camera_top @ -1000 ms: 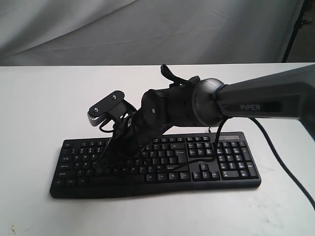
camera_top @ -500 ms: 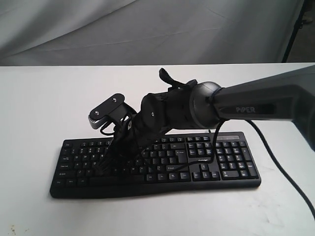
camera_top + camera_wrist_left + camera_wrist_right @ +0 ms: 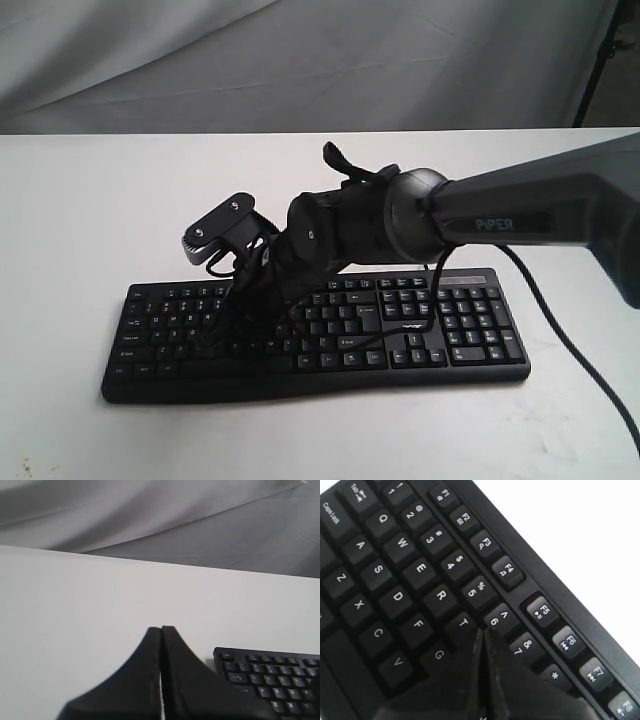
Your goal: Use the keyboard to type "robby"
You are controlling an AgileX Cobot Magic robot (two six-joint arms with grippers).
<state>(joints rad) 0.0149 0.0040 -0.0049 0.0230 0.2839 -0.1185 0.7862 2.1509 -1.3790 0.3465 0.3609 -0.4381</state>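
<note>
The wide black keyboard (image 3: 470, 335) lies on the white table (image 3: 80, 200). My right arm reaches across it from the right. The right gripper (image 3: 214, 337) points down at the left letter keys and is shut, with nothing held. In the right wrist view the right gripper (image 3: 482, 630) has its tips just above the keyboard (image 3: 420, 570), between the T key (image 3: 463, 623) and the 6 key (image 3: 495, 617). The left gripper (image 3: 161, 628) is shut over bare table, beside the keyboard's corner (image 3: 270, 675). It does not show in the exterior view.
A thin black cable (image 3: 570, 340) runs over the table to the right of the keyboard. A grey cloth backdrop (image 3: 300, 60) hangs behind the table. A dark stand leg (image 3: 598, 60) is at the far right.
The right arm has stayed over the same part of the keyboard, and its wrist has dipped a little. The gripper stays shut.
</note>
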